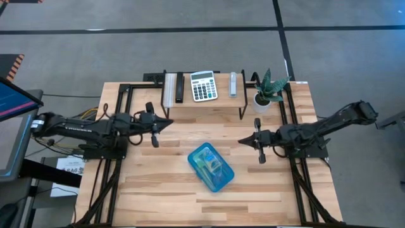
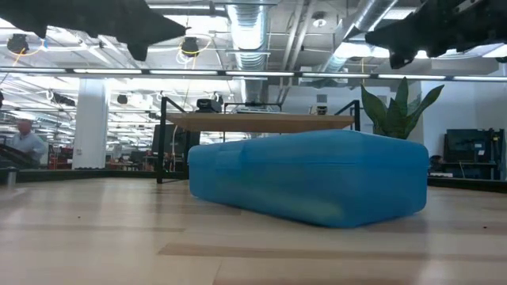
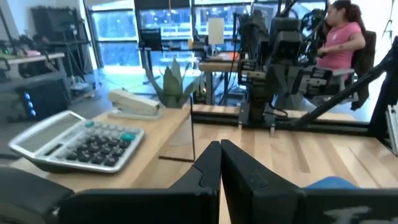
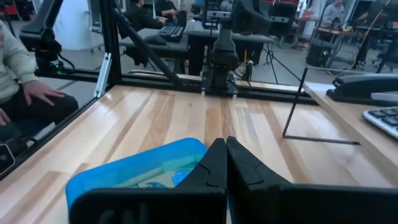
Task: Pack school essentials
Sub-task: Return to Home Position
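Both grippers hang above the table (image 1: 158, 190) with fingers pressed together and nothing between them. The left gripper (image 1: 168, 124) is at centre-left of the high view and the right gripper (image 1: 241, 140) at centre-right, tips facing each other. Lower in the frame, between them, the blue case (image 1: 197, 158) lies flat with its lid down, touched by neither. Yellow-green essentials (image 1: 215, 168) show faintly through the lid, so packing looks finished and the arms sit clear. The calculator (image 1: 204, 85) rests on the shelf (image 1: 223, 82) at top centre, left out.
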You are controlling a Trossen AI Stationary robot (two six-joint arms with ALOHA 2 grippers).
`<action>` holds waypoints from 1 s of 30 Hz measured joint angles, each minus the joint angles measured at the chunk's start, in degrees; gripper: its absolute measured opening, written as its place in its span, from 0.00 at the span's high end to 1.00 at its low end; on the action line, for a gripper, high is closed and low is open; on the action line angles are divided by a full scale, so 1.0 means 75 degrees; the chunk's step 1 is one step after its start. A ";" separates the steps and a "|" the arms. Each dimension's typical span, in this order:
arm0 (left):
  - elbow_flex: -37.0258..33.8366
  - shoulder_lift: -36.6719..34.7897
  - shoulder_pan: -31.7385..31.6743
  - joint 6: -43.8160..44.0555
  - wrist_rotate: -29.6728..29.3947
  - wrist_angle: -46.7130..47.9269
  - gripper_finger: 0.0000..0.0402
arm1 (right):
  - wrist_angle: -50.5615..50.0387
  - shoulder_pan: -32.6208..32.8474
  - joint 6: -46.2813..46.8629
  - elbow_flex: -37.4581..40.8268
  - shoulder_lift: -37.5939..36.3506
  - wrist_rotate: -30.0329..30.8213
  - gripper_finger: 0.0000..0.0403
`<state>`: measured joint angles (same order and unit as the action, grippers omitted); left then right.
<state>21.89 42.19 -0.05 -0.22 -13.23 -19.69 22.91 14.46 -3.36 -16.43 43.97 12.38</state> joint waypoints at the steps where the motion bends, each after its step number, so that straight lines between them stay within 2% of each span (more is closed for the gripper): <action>1: 0.0000 -0.0148 -0.0001 -0.0041 0.0003 0.0061 1.00 | -0.0067 0.0000 -0.0032 0.0000 -0.0092 0.0000 0.98; 8: -0.0024 -0.1506 -0.0001 -0.0141 -0.0006 0.1383 1.00 | -0.0948 -0.0079 -0.0221 0.0000 -0.1050 0.0002 0.98; 22: -0.1358 -0.4198 -0.0004 -0.0016 -0.0109 0.1584 1.00 | -0.2352 -0.0503 -0.0506 0.0000 -0.3073 0.0021 0.98; 30: -0.1411 -0.5397 -0.0004 -0.0109 -0.0122 0.2892 1.00 | -0.3246 -0.0653 -0.0600 -0.0003 -0.4487 0.0023 0.98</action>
<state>11.31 1.72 -0.08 -1.04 -14.15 2.00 -1.43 9.56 -7.86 -16.45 10.32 12.56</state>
